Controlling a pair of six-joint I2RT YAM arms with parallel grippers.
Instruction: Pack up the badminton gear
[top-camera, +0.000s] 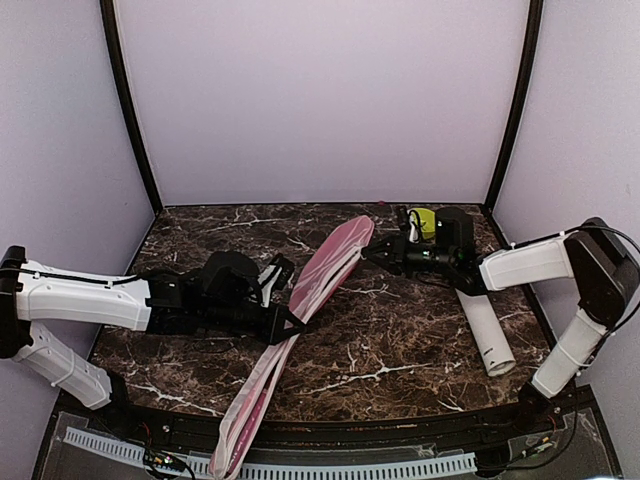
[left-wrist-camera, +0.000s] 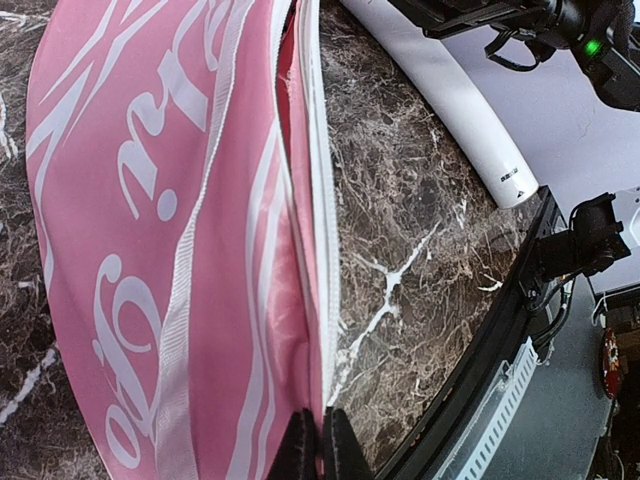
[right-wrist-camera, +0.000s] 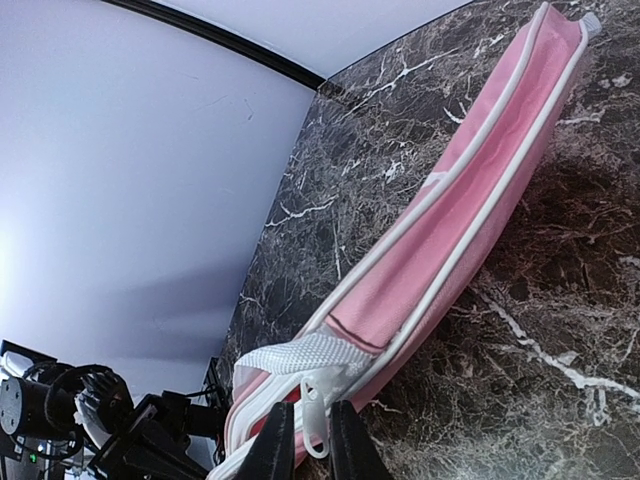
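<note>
The long pink cloth racket cover (top-camera: 335, 258) is held up slanted above the dark marble table (top-camera: 400, 350). Its near end sticks out past the table's front edge. About halfway along it, the left gripper (top-camera: 292, 325) is pinched tight on the cover's white-trimmed edge, and its black fingers (left-wrist-camera: 298, 455) are pressed together there. The cover's side gapes a little, and a thin strip of red shows in the slit. What is inside is too hidden to tell.

On the right lies the tall white plastic tube (top-camera: 487, 335). Its far end is hidden under the right arm, and nothing inside it can be seen.

Farther back, the right gripper (top-camera: 372, 252) is at the cover's far tip. A small white pull tab (right-wrist-camera: 312, 410) hangs between its fingers (right-wrist-camera: 270, 445), which stand close together. Whether they squeeze the tab is hard to tell.

Behind that gripper peeks a small lime-green bowl (top-camera: 424, 219), partly covered.
</note>
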